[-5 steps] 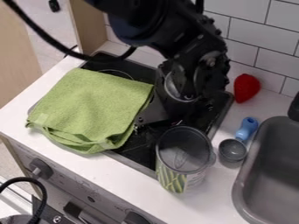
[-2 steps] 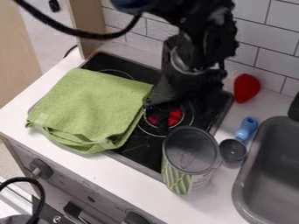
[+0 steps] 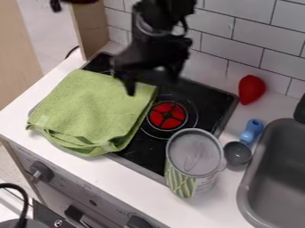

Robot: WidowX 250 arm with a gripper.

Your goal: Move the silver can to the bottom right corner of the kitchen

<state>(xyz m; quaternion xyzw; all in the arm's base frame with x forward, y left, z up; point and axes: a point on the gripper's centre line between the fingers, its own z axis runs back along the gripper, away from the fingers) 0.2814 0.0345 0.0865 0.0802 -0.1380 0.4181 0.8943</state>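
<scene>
The silver can (image 3: 195,153) stood upright at the near right corner of the stove (image 3: 217,100). The pincer (image 3: 152,87) hung over the stove's rear left part, spread, with nothing between its fingers. A green towel (image 3: 92,109) covered the stove's left side. Right of the stove, the worktop (image 3: 229,202) held a red object (image 3: 251,89) and a blue-handled scoop (image 3: 238,152).
</scene>
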